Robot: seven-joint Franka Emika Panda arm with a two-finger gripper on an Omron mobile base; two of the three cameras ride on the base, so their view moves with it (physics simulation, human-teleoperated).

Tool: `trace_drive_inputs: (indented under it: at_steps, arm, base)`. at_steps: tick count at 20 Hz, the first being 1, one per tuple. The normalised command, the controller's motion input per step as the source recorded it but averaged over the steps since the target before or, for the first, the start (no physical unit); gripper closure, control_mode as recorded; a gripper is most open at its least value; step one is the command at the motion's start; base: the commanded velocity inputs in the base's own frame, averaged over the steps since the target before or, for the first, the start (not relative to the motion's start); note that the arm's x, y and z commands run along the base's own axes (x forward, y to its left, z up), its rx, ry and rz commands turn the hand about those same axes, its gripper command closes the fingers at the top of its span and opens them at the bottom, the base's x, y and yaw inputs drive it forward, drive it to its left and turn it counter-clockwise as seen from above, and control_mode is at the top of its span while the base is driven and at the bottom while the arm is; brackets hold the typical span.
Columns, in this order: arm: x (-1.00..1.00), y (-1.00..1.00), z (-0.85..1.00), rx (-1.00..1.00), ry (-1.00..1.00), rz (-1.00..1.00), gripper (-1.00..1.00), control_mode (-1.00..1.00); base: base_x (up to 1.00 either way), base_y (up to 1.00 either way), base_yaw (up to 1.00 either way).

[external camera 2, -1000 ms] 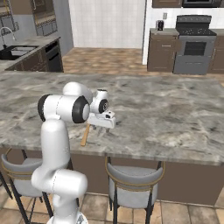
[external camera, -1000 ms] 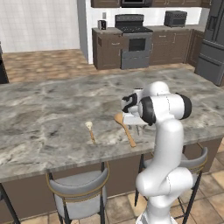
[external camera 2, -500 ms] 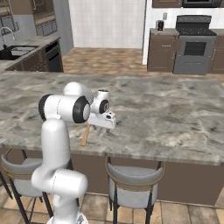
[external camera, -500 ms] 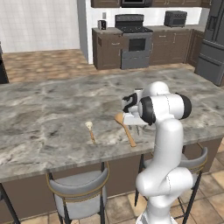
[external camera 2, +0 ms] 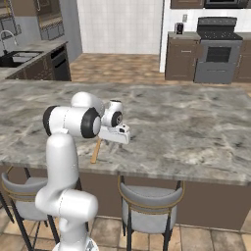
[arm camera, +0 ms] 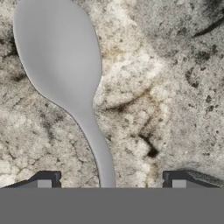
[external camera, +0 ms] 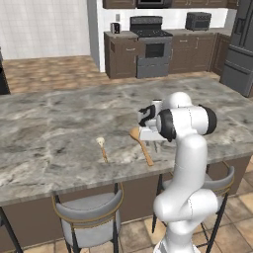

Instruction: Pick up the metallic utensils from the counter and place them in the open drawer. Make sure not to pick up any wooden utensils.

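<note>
A grey metal spoon (arm camera: 59,52), one of the metallic utensils, lies flat on the marbled counter (arm camera: 175,87); its bowl is at the upper left of the hand view and its handle runs down between my fingertips (arm camera: 43,180). My gripper (arm camera: 109,180) is open and straddles that handle with a gap on each side. From the base, the gripper (external camera: 154,139) points down at the counter (external camera: 59,123) near its front edge. Beside it lies the larger wooden spoon (external camera: 142,146); the small wooden one (external camera: 102,147) lies further left. The open drawer is out of view.
Two grey bar stools (external camera: 89,217) (external camera 2: 149,206) stand under the island's near edge beside the robot's base. A stove (external camera: 150,47) with dark cabinets lines the back wall. A sink counter (external camera 2: 19,56) runs along the far left.
</note>
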Motion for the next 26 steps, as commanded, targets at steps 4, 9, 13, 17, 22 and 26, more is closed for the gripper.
trace_drive_inputs:
  at_steps: [4,9,13,17,22,26]
  arm:
    - [0.00,0.00,0.00,0.00,0.00,0.00,1.00,-1.00]
    - [0.00,0.00,0.00,0.00,0.00,0.00,1.00,-1.00]
    - [0.00,0.00,0.00,0.00,0.00,0.00,1.00,-1.00]
    - [-0.24,-0.05,0.06,0.05,-0.06,0.00,1.00,-1.00]
    - [-0.76,-0.22,0.79,0.09,-0.09,0.01,1.00,-1.00]
    - [-1.00,-0.31,1.00,0.10,-0.17,0.00,1.00,-1.00]
  base:
    - [0.00,0.00,0.00]
    - [0.00,0.00,0.00]
    - [0.00,0.00,0.00]
    - [0.00,0.00,0.00]
    - [0.00,0.00,0.00]
    - [0.00,0.00,0.00]
